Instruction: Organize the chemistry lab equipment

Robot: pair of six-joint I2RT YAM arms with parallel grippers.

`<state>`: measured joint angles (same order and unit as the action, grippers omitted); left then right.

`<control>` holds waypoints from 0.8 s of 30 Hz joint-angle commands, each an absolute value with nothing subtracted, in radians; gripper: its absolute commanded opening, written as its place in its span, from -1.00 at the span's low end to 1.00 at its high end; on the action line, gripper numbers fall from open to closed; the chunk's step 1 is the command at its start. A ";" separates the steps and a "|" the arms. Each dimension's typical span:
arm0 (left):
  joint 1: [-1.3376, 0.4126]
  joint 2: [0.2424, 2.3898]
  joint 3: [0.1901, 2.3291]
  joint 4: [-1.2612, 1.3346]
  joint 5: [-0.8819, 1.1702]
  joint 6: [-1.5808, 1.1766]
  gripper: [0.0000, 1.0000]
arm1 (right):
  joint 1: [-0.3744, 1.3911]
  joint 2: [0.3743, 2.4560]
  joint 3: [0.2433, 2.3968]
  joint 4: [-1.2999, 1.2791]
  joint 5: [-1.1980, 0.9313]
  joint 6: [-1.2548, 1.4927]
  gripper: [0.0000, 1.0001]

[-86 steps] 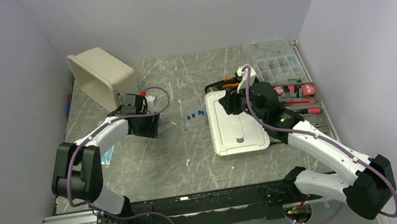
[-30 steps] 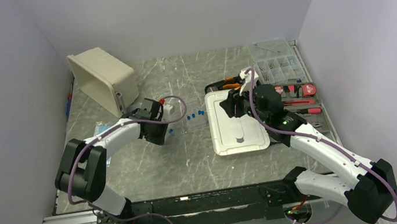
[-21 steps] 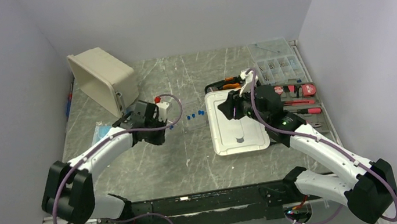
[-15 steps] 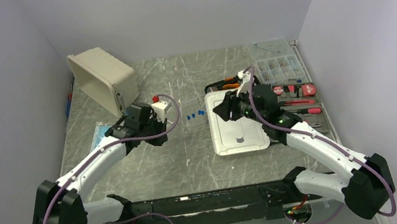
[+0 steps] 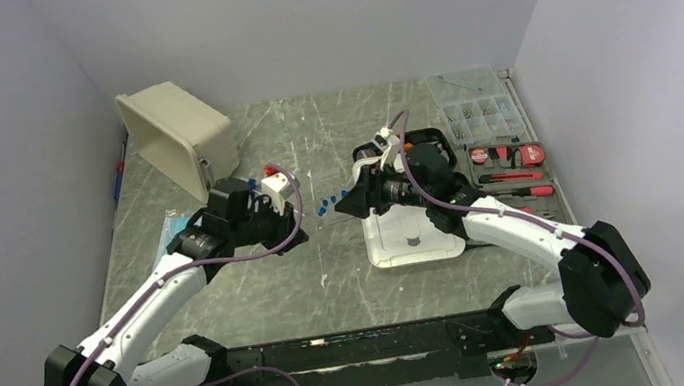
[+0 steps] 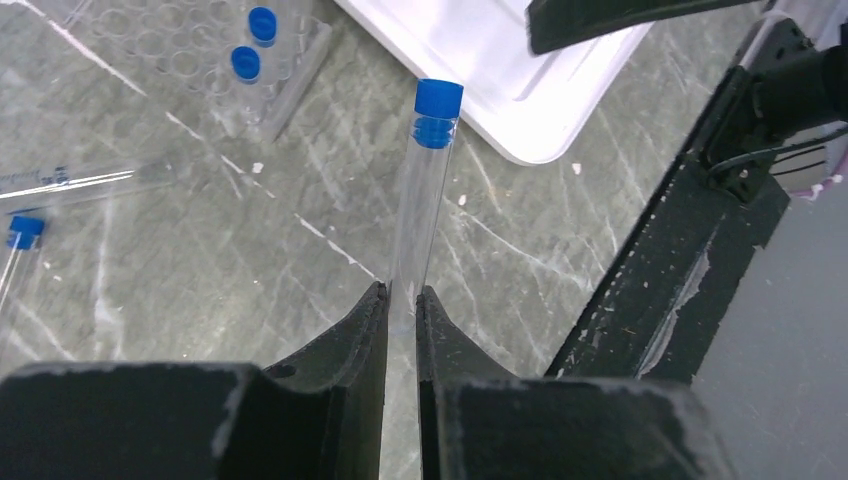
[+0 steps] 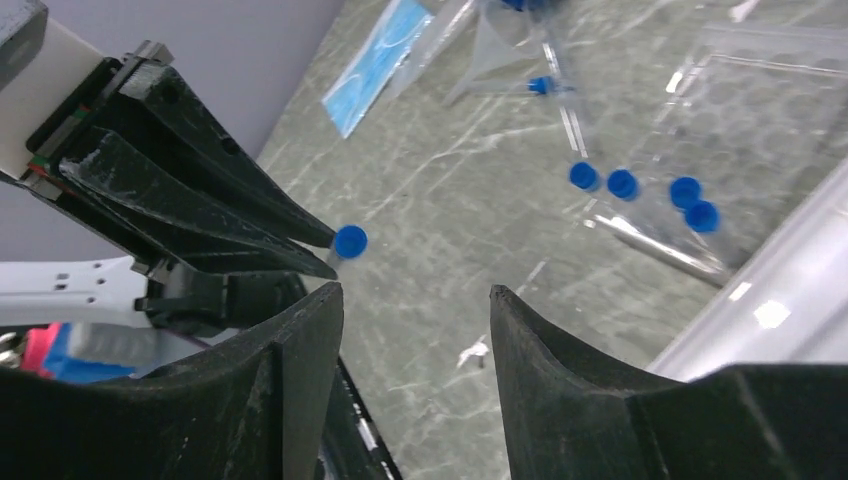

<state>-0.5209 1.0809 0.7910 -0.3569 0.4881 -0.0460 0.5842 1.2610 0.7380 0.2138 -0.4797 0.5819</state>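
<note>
My left gripper (image 6: 402,295) is shut on a clear test tube (image 6: 422,200) with a blue cap (image 6: 438,100), held above the table. In the top view the left gripper (image 5: 301,229) is left of centre. My right gripper (image 7: 415,295) is open and empty; it faces the left gripper's fingers (image 7: 200,190) and the held tube's cap (image 7: 350,241). In the top view the right gripper (image 5: 342,207) is just right of the left one. A flat clear perforated rack (image 7: 760,90) holds blue-capped tubes (image 7: 620,183). It also shows in the left wrist view (image 6: 180,50).
More capped tubes (image 6: 90,180) lie loose on the table. A light-blue pouch (image 7: 375,65) lies at the left. A white tray (image 5: 412,234) sits right of centre. A beige bin (image 5: 178,135) lies tipped at back left. A black tool case (image 5: 507,175) and a clear parts box (image 5: 478,108) are at the right.
My left gripper has moved from beside the beige bin toward the centre and now holds a capped tube up. My right gripper has swung left off the white tray toward it.
</note>
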 commanded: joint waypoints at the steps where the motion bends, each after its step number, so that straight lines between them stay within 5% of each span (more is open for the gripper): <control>1: -0.527 1.053 0.791 -0.310 0.586 -0.046 -0.89 | 0.597 1.294 0.789 0.362 -0.569 0.649 0.15; 24: -0.530 1.047 0.790 -0.299 0.599 -0.051 -0.93 | 0.642 1.356 0.825 0.388 -0.628 0.638 -0.15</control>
<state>-0.5255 1.0748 0.7895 -0.3401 0.5831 -0.0463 0.6369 1.3560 0.7864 0.3244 -0.6044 0.6445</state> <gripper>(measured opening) 0.171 0.439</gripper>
